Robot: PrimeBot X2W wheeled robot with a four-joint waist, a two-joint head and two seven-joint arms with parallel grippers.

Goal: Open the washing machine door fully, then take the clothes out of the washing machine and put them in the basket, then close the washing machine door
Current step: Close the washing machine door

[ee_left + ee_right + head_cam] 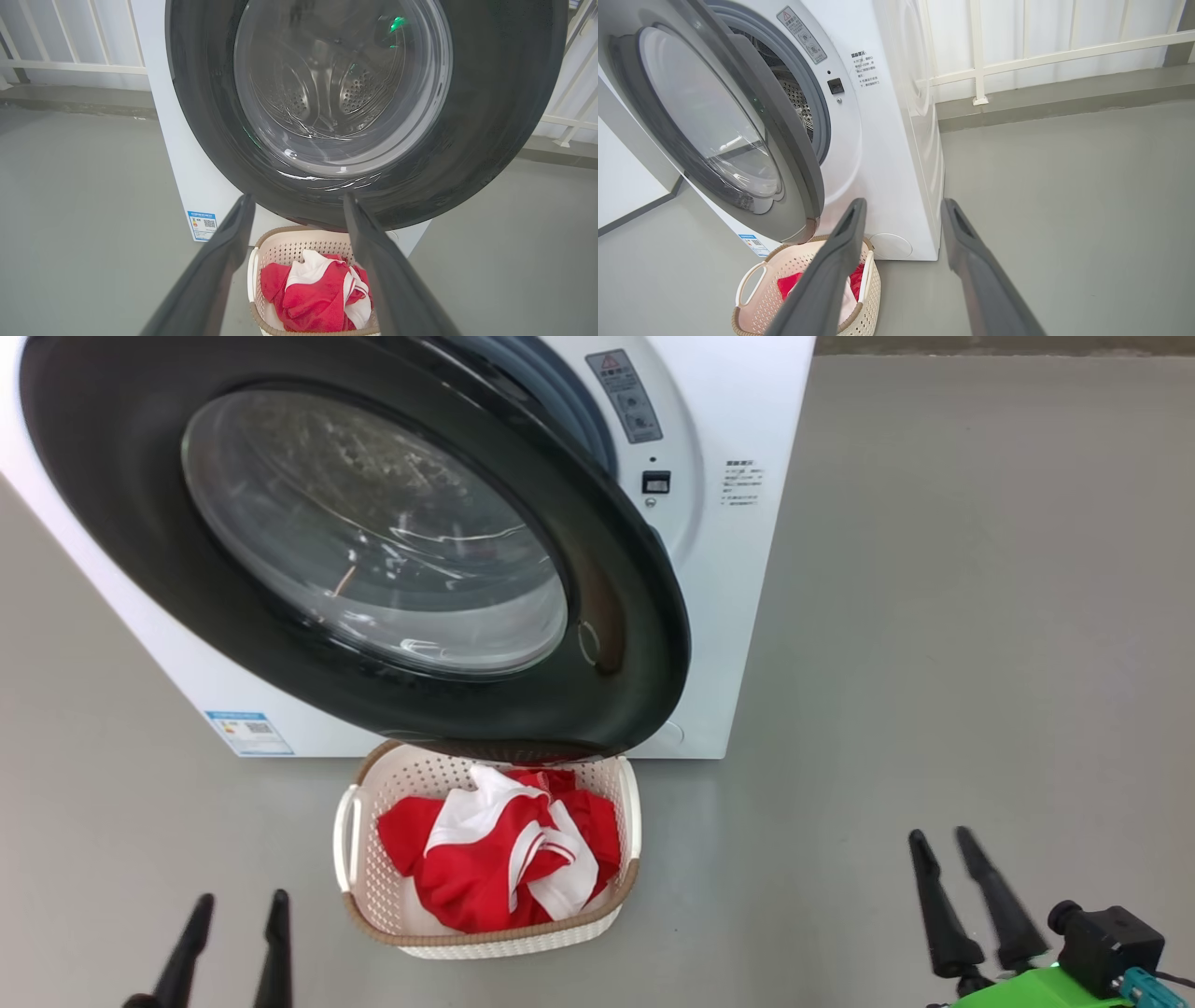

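- Both pincers hang released and empty: left gripper (241, 899) low left, right gripper (940, 833) low right, with the basket (392, 896) on the floor (934, 616) between them, apart from both.
- Red-and-white clothes (467, 887) lie heaped in the basket.
- Ajar, the washing machine door (140, 523) overhangs the basket's far rim, in front of the washing machine (747, 569).
- Right wrist view shows the gap to the perforated drum (796, 100); left wrist view sees the drum through the glass.

The left gripper (242, 896) and the right gripper (939, 833) each have two long, tapering dark fingers. At four o'clock from the right one sit a green bracket (1027, 991), a black camera box (1109, 941) and a teal plug (1145, 986).
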